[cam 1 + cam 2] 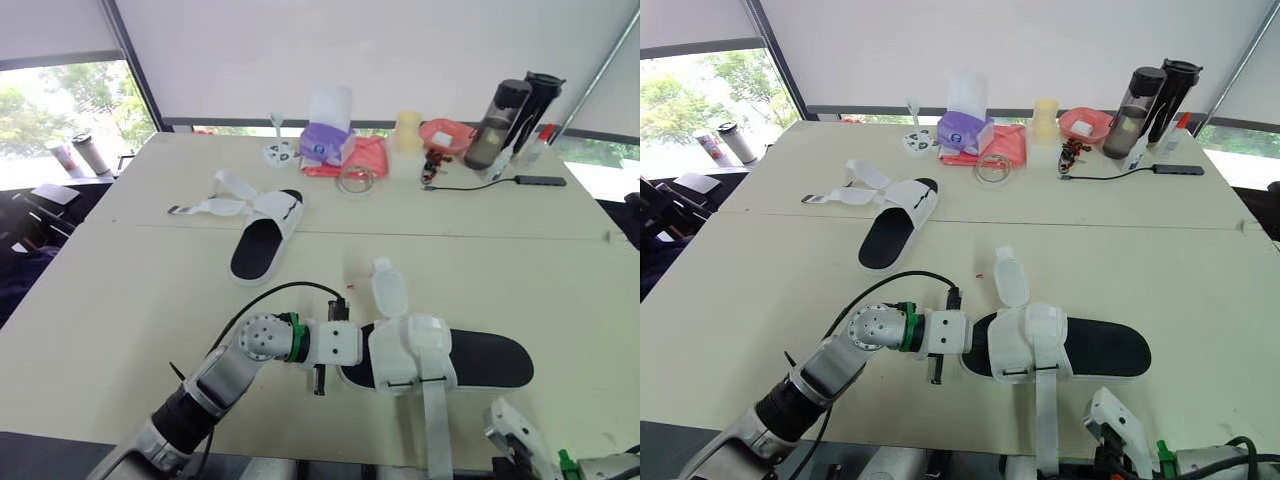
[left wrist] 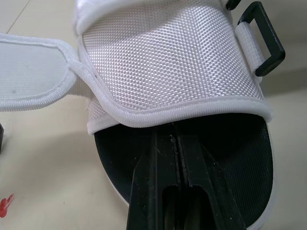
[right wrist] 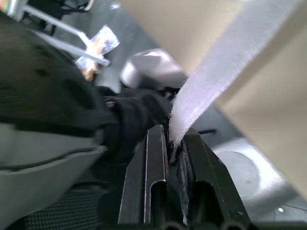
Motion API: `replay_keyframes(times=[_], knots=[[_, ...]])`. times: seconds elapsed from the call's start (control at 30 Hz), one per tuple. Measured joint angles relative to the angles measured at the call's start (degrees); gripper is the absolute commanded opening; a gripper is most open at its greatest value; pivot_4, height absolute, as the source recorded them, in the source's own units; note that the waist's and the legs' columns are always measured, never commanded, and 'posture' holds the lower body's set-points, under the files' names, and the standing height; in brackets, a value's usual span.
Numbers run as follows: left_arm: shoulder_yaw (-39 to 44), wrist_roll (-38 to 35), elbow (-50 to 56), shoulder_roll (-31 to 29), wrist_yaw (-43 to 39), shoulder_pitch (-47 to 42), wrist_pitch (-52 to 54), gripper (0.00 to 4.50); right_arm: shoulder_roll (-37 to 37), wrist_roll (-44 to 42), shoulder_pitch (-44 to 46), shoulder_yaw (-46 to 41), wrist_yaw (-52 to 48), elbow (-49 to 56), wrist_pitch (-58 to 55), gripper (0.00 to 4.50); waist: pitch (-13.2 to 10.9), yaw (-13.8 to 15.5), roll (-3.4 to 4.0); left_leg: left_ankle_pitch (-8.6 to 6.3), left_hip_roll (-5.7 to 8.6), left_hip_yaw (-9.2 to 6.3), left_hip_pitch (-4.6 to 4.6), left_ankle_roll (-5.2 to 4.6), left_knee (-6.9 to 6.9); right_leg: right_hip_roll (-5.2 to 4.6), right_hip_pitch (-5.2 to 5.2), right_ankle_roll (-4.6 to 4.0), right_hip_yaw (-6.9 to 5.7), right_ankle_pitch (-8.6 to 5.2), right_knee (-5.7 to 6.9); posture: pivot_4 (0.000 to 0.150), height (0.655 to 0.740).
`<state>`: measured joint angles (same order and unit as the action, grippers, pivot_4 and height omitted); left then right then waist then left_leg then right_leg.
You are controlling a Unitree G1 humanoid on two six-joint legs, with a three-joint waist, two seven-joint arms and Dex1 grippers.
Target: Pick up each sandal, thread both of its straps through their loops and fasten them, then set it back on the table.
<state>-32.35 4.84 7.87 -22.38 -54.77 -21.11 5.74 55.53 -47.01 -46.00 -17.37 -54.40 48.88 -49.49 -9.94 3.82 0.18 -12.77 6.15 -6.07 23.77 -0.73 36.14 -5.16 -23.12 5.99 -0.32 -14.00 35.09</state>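
Across the table [image 1: 120,300], the near sandal [image 1: 480,360] lies with its long axis running side to side before the robot. The second sandal [image 1: 262,240] sits well beyond it. The near sandal's strap [image 1: 435,430] trails toward the robot, clamped in the right pincer [image 3: 173,139]. The left pincer [image 2: 175,132], clenched, pokes into that sandal's left end, probably steadying it for threading.

On the near sandal [image 1: 410,350] I read a black footbed and a white upper in a fine woven grid, with white piping and a black buckle loop [image 2: 261,40]. The far sandal [image 1: 262,235] is the same black and white. The long strap [image 3: 216,72] is plain white. The table [image 1: 120,290] is pale cream with one red smudge [image 2: 5,205]. Fingers of the left gripper [image 2: 175,132] and right gripper [image 3: 173,136] are black. At the back I note a purple box [image 1: 325,143], a red cloth [image 1: 368,160] and a pale yellow cup [image 1: 407,135].
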Motion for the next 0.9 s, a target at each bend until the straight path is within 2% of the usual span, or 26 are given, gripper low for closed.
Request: replay_keyframes(times=[0.33,0.6,0.67,0.73,0.9], knots=[[-0.04,0.00,-1.51,0.50,-0.25,-0.85,-1.09,0.00,-0.72,5.71,-4.05,4.21,0.04,0.56,3.29,0.36,0.04,-0.13,-0.02,0.00,0.01,0.02,0.06,-0.01,0.02,-0.04,0.00,0.01,0.00,-0.02,-0.07,0.150,0.7400],[-0.08,0.00,-2.16,0.55,-0.34,-1.14,-1.69,0.00,-2.46,-2.90,2.88,-3.54,2.30,0.74,0.73,0.36,0.04,-0.13,-0.05,0.00,0.00,0.02,0.09,-0.01,0.01,-0.04,-0.01,0.02,0.00,-0.01,-0.07,0.150,0.7400],[-0.12,0.00,-2.06,0.59,-0.33,-1.14,-1.69,0.00,-3.47,-4.58,5.46,-5.33,3.79,0.00,0.63,0.90,0.07,-0.10,-0.01,0.00,0.01,0.02,0.12,-0.01,0.01,-0.05,-0.02,0.02,0.00,-0.02,-0.07,0.150,0.7400],[-0.16,0.00,-1.64,0.59,-0.30,-0.91,-1.66,0.00,-4.31,-5.57,6.55,-6.71,4.42,-0.99,0.76,1.68,0.07,-0.04,-0.02,0.00,0.01,0.02,0.16,-0.01,0.01,-0.05,-0.04,0.02,-0.01,-0.02,-0.08,0.150,0.7400],[-0.15,0.18,-0.04,0.54,0.27,0.40,-0.56,0.00,-3.66,-8.11,7.85,-8.40,4.65,-2.79,-1.64,4.29,0.08,-0.11,0.00,-0.01,0.01,0.02,0.19,-0.03,0.00,-0.05,-0.11,0.01,-0.03,-0.01,-0.07,0.150,0.7400]])
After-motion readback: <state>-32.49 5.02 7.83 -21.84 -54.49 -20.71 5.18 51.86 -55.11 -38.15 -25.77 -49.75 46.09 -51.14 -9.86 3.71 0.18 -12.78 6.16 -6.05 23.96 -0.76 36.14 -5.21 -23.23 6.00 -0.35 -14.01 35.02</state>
